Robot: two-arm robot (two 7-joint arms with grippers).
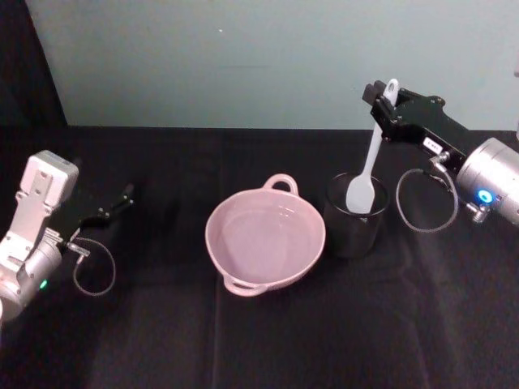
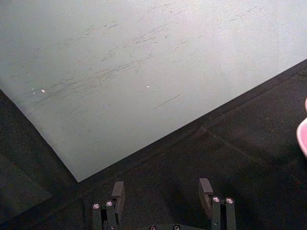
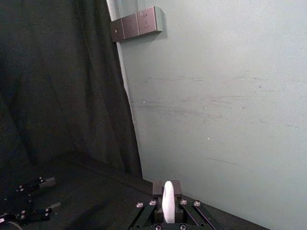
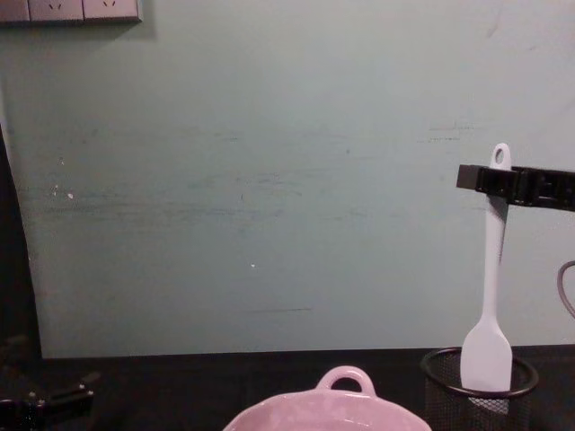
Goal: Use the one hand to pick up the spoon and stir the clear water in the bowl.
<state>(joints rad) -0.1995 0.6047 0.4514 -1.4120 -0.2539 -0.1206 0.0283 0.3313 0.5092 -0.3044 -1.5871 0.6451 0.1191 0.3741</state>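
1. My right gripper (image 1: 383, 104) is up at the far right of the table (image 1: 259, 340), closed tight on the spoon (image 1: 369, 166) just below the hole in its handle end.
2. In the chest view the spoon hangs close to upright from the gripper, with its flat head dipping into the top of the black mesh cup (image 1: 350, 231).
3. The right wrist view shows the white handle pinched between the two fingers (image 3: 159, 188).
4. The pink bowl (image 1: 223, 223) sits at the middle of the table, just beside the mesh cup on its left, with one loop handle facing the wall.
5. I can barely make out the water (image 1: 266, 237) in the bowl; the spoon is clear of it.
6. My left gripper (image 1: 122, 198) is parked low at the left edge, well apart from the bowl, its fingers spread wide with nothing between them.
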